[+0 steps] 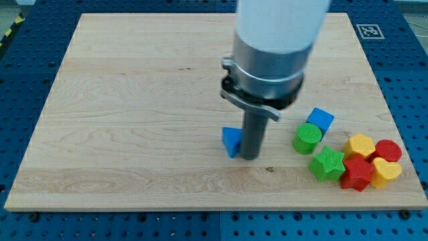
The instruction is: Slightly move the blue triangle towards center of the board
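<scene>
Board [134,100]: pale wood, fine horizontal grain, a few small dark knots.
Surrounding table [20,80]: blue, regular grid of small dark holes.
Marker tag [368,30]: black-and-white square pattern, at the board's top right corner in the view.
Arm housing [281,27]: white above, grey metallic band below.
Rod [252,134]: dark grey, down to my tip [250,157].
Blue triangle [231,141]: saturated blue.
Blue cube [320,120]: same blue.
Green cylinder [307,138]: bright green, ridged top.
Green star [328,163]: bright green.
Yellow block [360,144]: yellow, shape unclear.
Yellow heart [386,171]: yellow.
Red cylinder [388,150]: red.
Red star [357,174]: red.
</scene>
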Controlling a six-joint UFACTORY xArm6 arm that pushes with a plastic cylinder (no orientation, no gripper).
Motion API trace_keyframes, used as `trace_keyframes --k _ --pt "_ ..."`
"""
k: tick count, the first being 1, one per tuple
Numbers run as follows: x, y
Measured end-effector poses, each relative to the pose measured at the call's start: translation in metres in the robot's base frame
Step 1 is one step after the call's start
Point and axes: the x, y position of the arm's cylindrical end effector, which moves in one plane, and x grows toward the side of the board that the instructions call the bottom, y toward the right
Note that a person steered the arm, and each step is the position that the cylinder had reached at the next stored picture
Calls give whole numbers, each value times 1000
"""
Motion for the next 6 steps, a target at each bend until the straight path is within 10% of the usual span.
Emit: trace_keyframes --k 6 --pt "-6 -43"
